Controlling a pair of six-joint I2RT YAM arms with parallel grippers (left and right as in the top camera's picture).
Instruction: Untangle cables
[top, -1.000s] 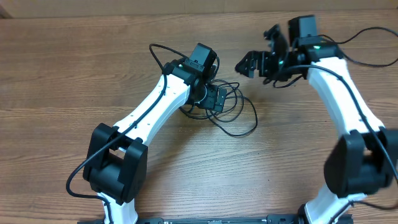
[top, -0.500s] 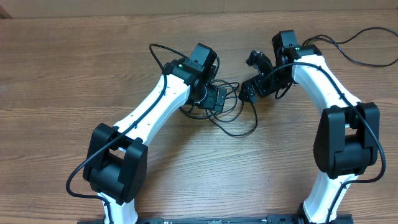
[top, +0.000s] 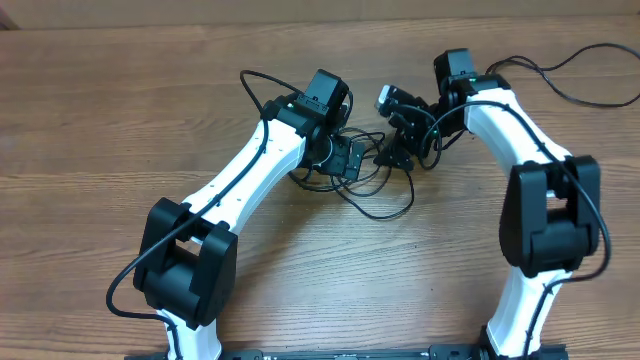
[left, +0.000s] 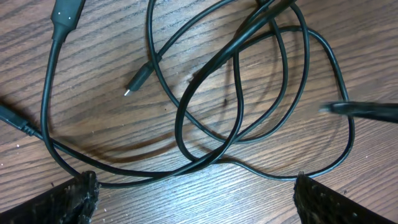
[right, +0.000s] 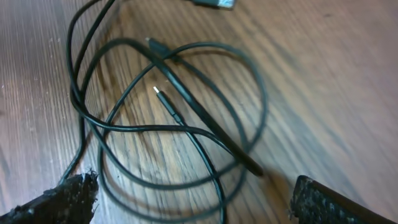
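The cables lie as one loose knot of overlapping loops on the wooden table, near its middle, between the two grippers. A free plug end rests inside the loops. A silver-tipped end lies beside a crossing strand.

The left gripper hovers directly over the knot with jaws fully spread, holding nothing. The right gripper stands at the knot's right edge, jaws likewise spread and empty.

Hazards:
- Closing on a crossing point is likely to pinch two strands together, and pulling would then tighten the knot.
- Pulling with one arm alone may drag the whole bundle.
- A plug end may snag inside a loop.
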